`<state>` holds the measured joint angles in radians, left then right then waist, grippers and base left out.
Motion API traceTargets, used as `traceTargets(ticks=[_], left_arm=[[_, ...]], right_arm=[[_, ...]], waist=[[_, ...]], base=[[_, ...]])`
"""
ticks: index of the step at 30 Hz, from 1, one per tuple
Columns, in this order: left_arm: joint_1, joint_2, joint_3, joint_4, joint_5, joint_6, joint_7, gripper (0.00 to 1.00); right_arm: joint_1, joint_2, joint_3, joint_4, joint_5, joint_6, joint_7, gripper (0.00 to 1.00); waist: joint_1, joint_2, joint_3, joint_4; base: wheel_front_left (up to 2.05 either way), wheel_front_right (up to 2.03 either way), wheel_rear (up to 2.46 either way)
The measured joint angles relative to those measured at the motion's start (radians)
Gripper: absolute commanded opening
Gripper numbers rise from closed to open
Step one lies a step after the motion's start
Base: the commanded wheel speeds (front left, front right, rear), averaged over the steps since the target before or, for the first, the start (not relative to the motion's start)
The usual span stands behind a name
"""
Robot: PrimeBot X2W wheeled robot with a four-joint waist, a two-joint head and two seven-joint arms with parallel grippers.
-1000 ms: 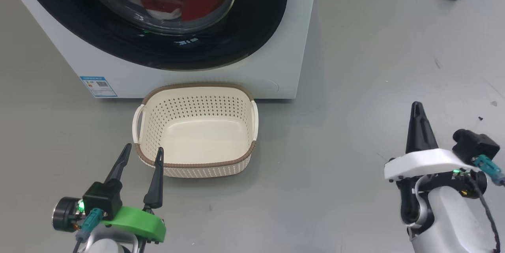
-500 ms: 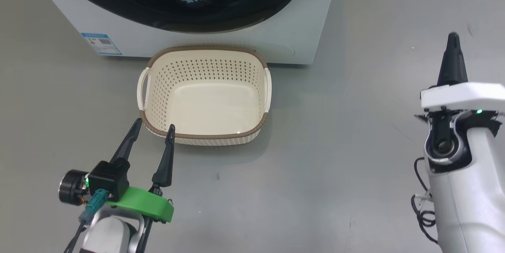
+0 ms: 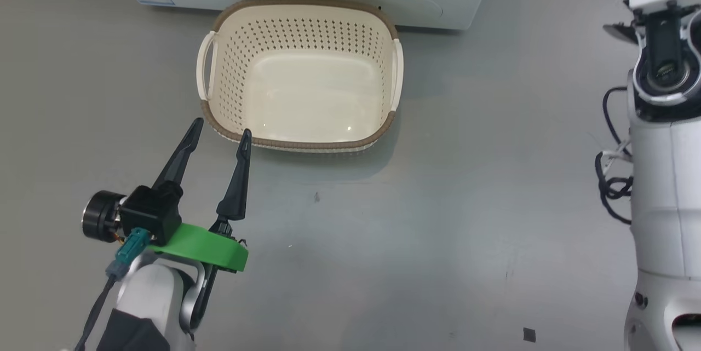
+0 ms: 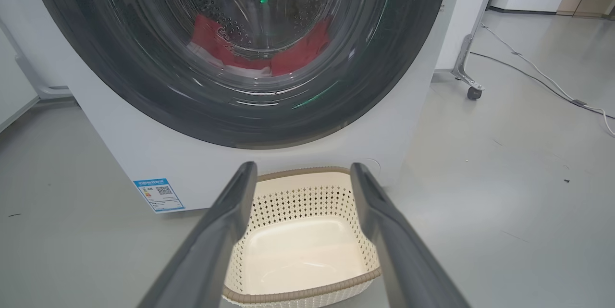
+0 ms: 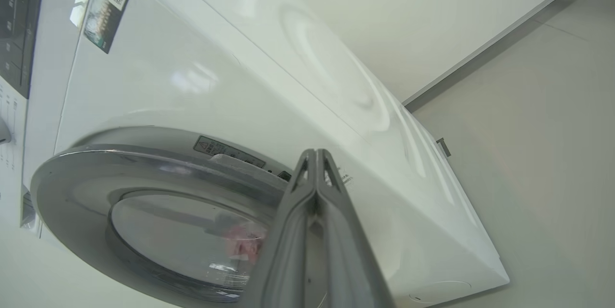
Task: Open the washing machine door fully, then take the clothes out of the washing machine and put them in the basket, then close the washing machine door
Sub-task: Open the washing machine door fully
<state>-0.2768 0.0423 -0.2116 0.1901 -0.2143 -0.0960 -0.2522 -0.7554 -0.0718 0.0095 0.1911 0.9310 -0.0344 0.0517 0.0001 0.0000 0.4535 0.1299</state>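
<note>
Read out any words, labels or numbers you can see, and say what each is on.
Blue label low on the washing machine front: QR code, print too small to read.
Sticker on the machine's white body: QR code, print blurred.
Dark label by the washing machine door: unreadable.
</note>
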Motion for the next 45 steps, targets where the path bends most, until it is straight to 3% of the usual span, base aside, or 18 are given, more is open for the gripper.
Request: traceTargets(ticks=[6, 21, 45], left_arm=[[-0.05, -0.004, -0.017, -0.002, -0.015, -0.007, 0.0, 1.0], [-0.116, -0.013, -0.032, 0.013, -0.05, -0.012, 0.0, 1.0], [-0.134, -0.018, -0.059, 0.039, -0.102, -0.016, 0.0, 1.0]], right_arm=[[-0.122, -0.039, 0.001, 0.002, 0.005, -0.022, 0.072, 0.0], [-0.314, -0.051, 0.01, 0.078, 0.073, -0.049, 0.23, 0.0], [-0.487, -0.057, -0.028, 0.203, 0.184, -0.082, 0.388, 0.0]], waist=[[0.0, 0.0, 0.066, 0.03], [0.0, 0.0, 0.173, 0.117], [0.0, 0.0, 0.206, 0.17]], base=[[0.0, 0.0, 0.0], [0.0, 0.0, 0.0], [0.0, 0.0, 0.0]])
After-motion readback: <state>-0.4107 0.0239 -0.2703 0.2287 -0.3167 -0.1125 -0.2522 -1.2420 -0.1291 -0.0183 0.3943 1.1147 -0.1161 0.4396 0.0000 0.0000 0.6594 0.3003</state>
